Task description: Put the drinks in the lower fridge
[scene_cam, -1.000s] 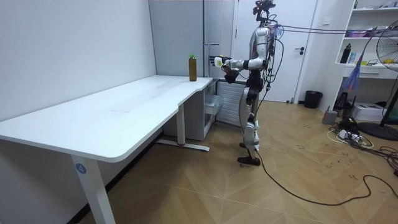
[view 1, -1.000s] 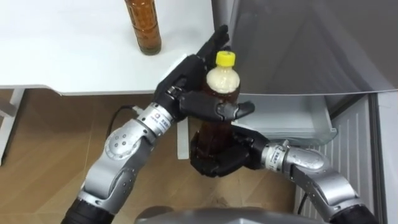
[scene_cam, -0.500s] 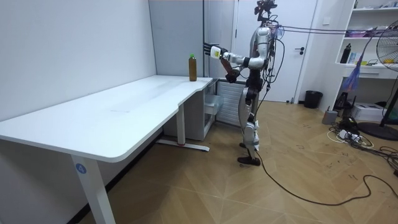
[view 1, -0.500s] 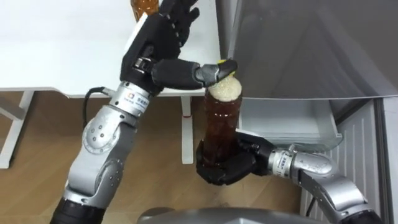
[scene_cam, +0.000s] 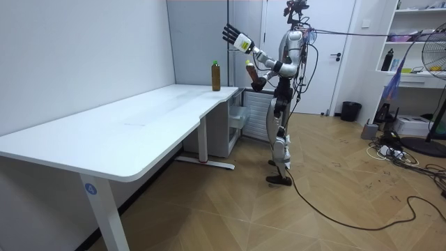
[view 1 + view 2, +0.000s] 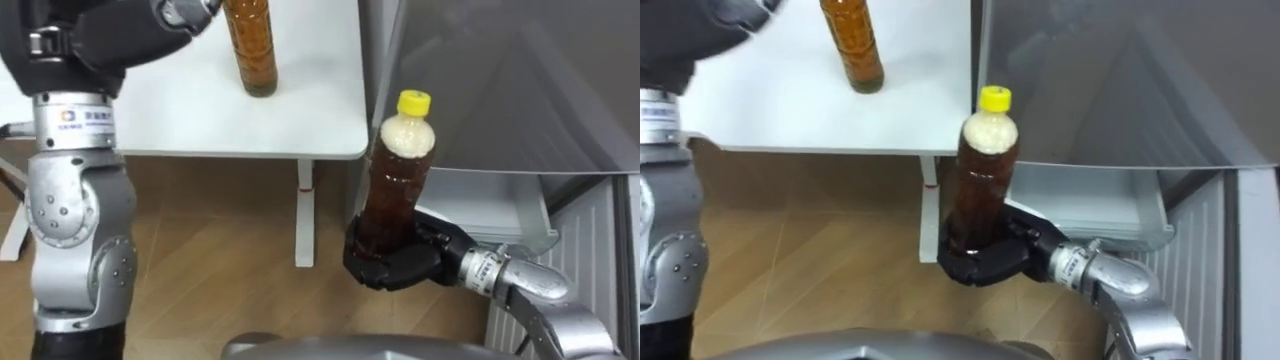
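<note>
**Carrying a drink toward the fridge.** Right hand [image 6: 400, 268] clenched round the base of a clear plastic bottle of brown drink with a yellow screw cap [image 6: 396, 180]. The bottle is carried in the air just off the corner of the white desk [image 6: 180, 110], in front of the grey fridge front [image 6: 500, 70]. Left hand [image 5: 232, 33] raised above shoulder height, fingers spread and holding nothing. A second brown bottle [image 6: 250, 45] stands on the desk near its edge, yet to be fetched. The step in hand appears to be the carry to the lower fridge. As the grasp sits low and most of the bottle stands above it, the move is best made slowly, wrist level, to the already open fridge. Long axis of the carried bottle is near vertical, cap uppermost, leaning slightly to the robot's right
</note>
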Motion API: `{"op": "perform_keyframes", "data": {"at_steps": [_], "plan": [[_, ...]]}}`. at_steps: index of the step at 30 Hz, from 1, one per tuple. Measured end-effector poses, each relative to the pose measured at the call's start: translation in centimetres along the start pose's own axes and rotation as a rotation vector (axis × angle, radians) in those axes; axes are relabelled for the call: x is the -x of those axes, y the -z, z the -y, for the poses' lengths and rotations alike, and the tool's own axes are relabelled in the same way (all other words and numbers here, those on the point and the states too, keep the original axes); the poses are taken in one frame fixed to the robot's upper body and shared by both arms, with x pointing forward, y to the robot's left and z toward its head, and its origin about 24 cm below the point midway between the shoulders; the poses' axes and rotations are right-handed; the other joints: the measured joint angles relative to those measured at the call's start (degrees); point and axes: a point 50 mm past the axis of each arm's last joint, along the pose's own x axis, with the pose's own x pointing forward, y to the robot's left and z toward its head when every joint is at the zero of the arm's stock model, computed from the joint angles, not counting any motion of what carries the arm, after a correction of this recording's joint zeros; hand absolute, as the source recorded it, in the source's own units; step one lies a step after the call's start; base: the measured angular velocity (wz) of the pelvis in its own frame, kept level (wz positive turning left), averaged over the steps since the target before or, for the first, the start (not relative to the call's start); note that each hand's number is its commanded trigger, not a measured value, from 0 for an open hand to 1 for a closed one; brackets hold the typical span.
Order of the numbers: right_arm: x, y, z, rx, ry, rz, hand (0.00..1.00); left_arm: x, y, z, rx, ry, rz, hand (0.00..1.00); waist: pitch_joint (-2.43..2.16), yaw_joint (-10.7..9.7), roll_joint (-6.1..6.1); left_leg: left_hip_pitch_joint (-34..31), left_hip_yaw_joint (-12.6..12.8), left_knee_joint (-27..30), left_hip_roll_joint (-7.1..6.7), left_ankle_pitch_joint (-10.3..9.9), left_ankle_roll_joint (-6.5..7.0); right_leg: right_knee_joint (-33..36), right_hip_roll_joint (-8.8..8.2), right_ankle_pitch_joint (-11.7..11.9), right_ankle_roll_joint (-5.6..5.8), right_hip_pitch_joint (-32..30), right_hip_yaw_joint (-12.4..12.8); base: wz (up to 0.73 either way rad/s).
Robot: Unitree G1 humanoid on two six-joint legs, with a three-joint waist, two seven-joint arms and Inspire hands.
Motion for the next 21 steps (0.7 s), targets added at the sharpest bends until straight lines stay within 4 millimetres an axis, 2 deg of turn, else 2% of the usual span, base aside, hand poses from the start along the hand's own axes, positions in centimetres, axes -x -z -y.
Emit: {"op": "perform_keyframes", "data": {"at_steps": [2,5,8,11,13,14,15,17,21], "plan": [[0.2,0.2,0.1,-0.013,0.015,0.006,1.00,-0.1,-0.7,-0.9,-0.036,-0.077,0.043,0.00,-0.21,1.1,0.78,0.0,-0.2,0.1,0.01,0.0,0.00,0.0,-0.01,0.0,0.00,-0.1,-0.2,0.02],[0.4,0.6,0.0,-0.007,0.027,-0.014,1.00,-0.1,-1.5,-2.2,-0.101,-0.193,0.098,0.00,-0.53,2.2,1.33,0.3,0.0,0.0,0.01,0.0,-0.01,0.0,-0.06,0.0,0.01,0.1,-0.3,0.00],[0.8,1.3,-0.2,-0.025,0.059,-0.032,1.00,0.0,-2.3,-3.6,-0.135,-0.326,0.154,0.00,-0.44,3.2,1.17,0.9,0.0,-0.1,-0.02,0.0,-0.01,-0.3,-0.14,-0.1,0.06,0.7,-0.5,0.01],[1.0,1.5,-0.1,-0.031,0.091,-0.038,1.00,0.3,-2.9,-5.1,-0.156,-0.452,0.195,0.00,-0.59,4.2,0.72,1.0,0.0,-0.1,-0.06,0.0,-0.01,-1.0,-0.12,0.0,0.03,1.0,-0.5,0.00],[1.2,1.8,-0.2,-0.038,0.111,-0.043,1.00,0.6,-2.6,-6.4,-0.166,-0.536,0.184,0.00,-0.60,4.6,0.62,1.6,0.0,-0.2,-0.07,0.0,-0.01,-1.1,-0.14,0.0,0.03,1.7,-0.6,0.00],[1.2,1.8,-0.2,-0.040,0.114,-0.045,1.00,0.7,-2.5,-6.9,-0.176,-0.568,0.177,0.00,-0.47,4.7,1.00,1.7,-0.1,-0.3,-0.08,0.0,0.00,-1.0,-0.14,0.0,0.05,1.8,-0.7,0.00],[1.2,1.8,-0.2,-0.040,0.121,-0.045,1.00,1.0,-2.2,-7.9,-0.189,-0.633,0.161,0.00,-0.72,5.0,0.68,1.8,-0.1,-0.5,-0.04,0.0,0.00,-1.0,-0.08,0.0,0.05,1.7,-0.6,0.00],[1.2,1.9,-0.1,-0.043,0.135,-0.048,1.00,1.8,-1.0,-9.6,-0.206,-0.753,0.105,0.00,-0.72,5.8,0.71,1.9,-0.1,-0.6,-0.01,0.0,0.00,-1.1,0.02,0.0,0.03,1.7,-0.4,0.00],[1.2,1.9,0.0,-0.045,0.167,-0.058,1.00,3.5,0.6,-11.6,-0.255,-0.890,0.008,0.00,-0.88,6.3,0.59,2.1,-0.1,-0.7,-0.05,0.0,0.00,-1.0,-0.01,0.0,0.03,1.8,-0.3,0.00]]}}
